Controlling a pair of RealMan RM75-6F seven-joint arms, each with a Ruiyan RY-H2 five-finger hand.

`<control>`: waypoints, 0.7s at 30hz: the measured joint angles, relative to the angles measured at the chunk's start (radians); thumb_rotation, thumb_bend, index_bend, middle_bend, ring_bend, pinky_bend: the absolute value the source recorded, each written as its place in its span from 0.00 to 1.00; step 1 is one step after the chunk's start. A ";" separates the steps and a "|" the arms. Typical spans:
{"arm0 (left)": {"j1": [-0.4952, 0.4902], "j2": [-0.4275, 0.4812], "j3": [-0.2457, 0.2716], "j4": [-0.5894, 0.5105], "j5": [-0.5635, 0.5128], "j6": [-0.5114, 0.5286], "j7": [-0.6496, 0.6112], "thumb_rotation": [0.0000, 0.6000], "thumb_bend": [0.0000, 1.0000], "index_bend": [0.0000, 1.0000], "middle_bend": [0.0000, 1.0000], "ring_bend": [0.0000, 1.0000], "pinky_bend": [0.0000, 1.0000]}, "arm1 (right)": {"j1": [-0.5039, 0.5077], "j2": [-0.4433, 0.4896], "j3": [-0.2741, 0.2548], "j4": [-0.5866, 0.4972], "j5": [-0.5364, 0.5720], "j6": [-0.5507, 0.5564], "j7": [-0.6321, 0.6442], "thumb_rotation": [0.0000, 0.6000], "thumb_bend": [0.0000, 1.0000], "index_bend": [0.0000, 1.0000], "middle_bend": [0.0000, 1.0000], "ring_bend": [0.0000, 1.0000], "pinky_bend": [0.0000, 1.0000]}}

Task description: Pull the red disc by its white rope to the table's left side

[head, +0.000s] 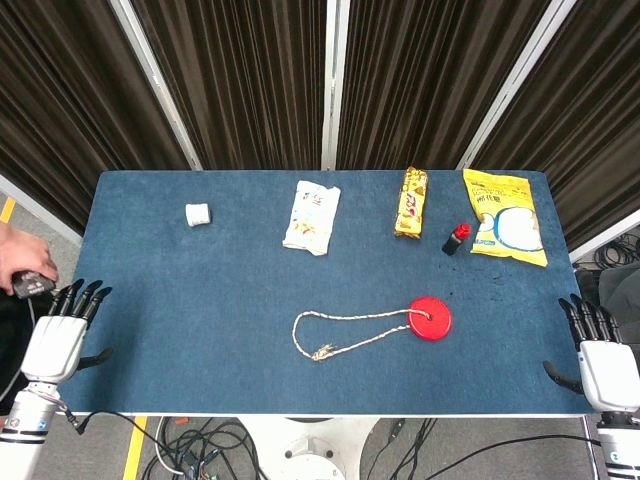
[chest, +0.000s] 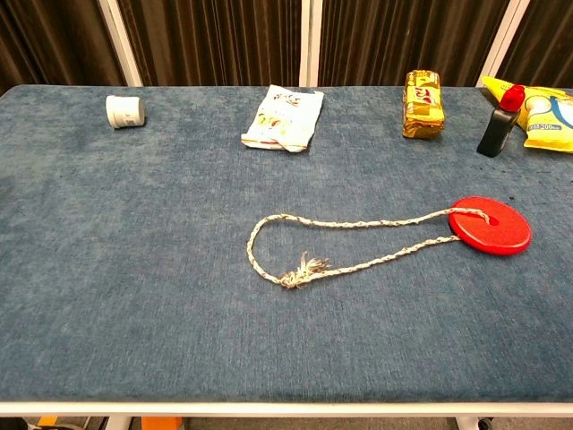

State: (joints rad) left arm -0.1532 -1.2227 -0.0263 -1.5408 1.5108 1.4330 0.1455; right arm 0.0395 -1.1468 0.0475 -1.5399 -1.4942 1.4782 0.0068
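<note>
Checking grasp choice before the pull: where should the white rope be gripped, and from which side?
Best at the frayed knot of the white twisted rope, taken from above: it lies flat, its loop running left from the red flat disc, nearest the left robot hand.

Along the table's point(head: 150, 300) far edge we see a white cup point(head: 198, 214) — then white packet point(head: 312, 217), yellow bar point(head: 411, 202), black bottle point(head: 456, 239), yellow bag point(head: 505, 216).

Matt, napped blue cloth over the table point(chest: 134, 296), glossy smooth red plastic disc point(chest: 491, 225), rough twisted white rope point(chest: 345, 266) frayed at its knot, shiny crinkled yellow snack bag point(head: 506, 216) far right, glossy white pouch point(chest: 284, 117)
</note>
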 measured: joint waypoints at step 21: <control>-0.150 -0.009 -0.025 -0.098 0.086 -0.143 0.012 1.00 0.00 0.13 0.10 0.00 0.12 | 0.007 0.006 0.006 -0.006 0.019 -0.016 -0.003 1.00 0.12 0.00 0.00 0.00 0.00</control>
State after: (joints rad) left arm -0.3033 -1.2313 -0.0509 -1.6384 1.5964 1.2903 0.1573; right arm 0.0461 -1.1410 0.0538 -1.5456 -1.4755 1.4620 0.0034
